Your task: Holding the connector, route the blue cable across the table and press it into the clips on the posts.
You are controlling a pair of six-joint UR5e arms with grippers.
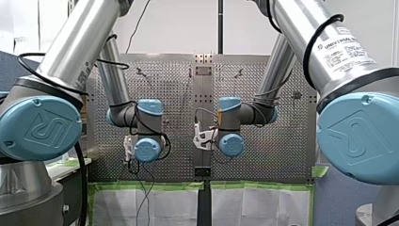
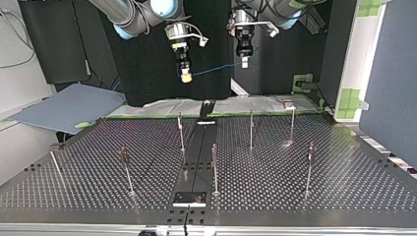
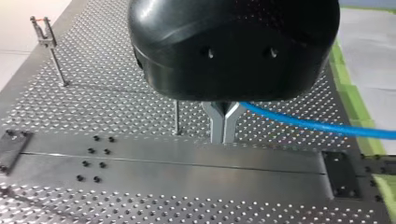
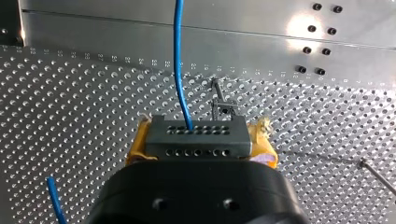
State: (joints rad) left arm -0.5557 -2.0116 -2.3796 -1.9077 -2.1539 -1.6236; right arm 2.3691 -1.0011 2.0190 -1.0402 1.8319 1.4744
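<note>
**Blue cable held in the air between both grippers, above the perforated worktop point(image 2: 344, 187).**

The right gripper point(image 4: 200, 145) has its yellow-padded fingers point(image 4: 262, 134) clamped on the two ends of the grey connector point(image 4: 187, 139). The blue cable point(image 4: 179, 60) leaves the connector's perforated face and runs ahead of the gripper. In the top view the cable spans the gap to the left gripper point(image 3: 223, 133), whose metal fingers are closed together and pinch it near their base. Both grippers hang well above the posts point(image 2: 215, 167). The posts stand upright in the worktop and carry small clips point(image 3: 41, 29) at their tops. The cable lies in none of them.
</note>
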